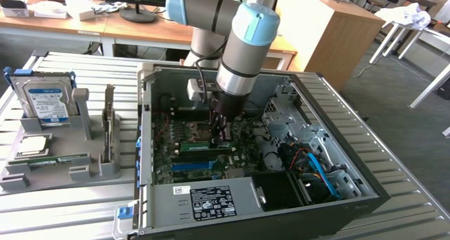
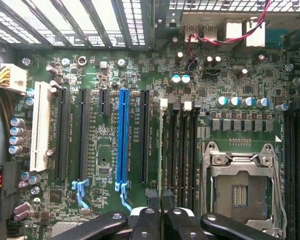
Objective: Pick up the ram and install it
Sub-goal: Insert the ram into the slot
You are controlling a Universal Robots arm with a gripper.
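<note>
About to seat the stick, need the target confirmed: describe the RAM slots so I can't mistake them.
Inside the open PC case, find the silver CPU socket on the motherboard. The RAM slots lie between it and the expansion slots: long black channels packed together with white end clips, whereas those stand apart and one is blue.

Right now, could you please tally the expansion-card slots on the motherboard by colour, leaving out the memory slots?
white slot: 1
blue slot: 1
black slots: 4 (3 long, 1 short)
Total: 6
</note>
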